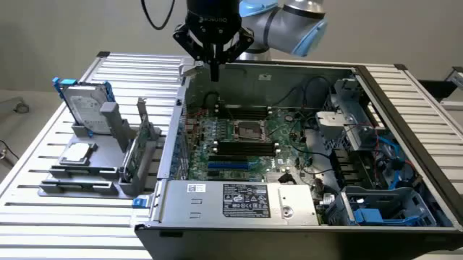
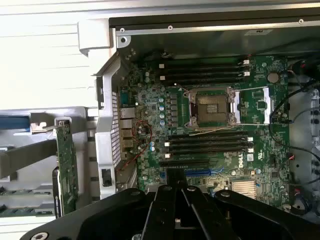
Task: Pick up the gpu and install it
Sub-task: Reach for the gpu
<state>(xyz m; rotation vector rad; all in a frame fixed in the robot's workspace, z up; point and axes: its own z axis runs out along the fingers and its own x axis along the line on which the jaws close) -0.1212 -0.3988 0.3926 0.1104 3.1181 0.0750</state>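
The gpu (image 1: 142, 147) is a green card with a silver bracket. It stands on edge in a grey holder (image 1: 81, 183) at the exterior view's left, just outside the open computer case (image 1: 405, 135). My gripper (image 1: 214, 74) hangs high over the case's far wall, above the motherboard (image 1: 242, 142), with its fingers together and nothing between them. It is well apart from the gpu. In the wrist view the black fingers (image 2: 167, 210) point over the motherboard (image 2: 210, 125), and the gpu (image 2: 67, 162) shows edge-on beside the case wall.
A hard drive in a blue frame (image 1: 85, 105) stands upright in the holder, and a small square silver chip (image 1: 78, 154) lies on it. A power supply box (image 1: 239, 200) and cables (image 1: 376, 157) crowd the case's near and right parts. The slatted metal table (image 1: 65, 222) surrounds everything.
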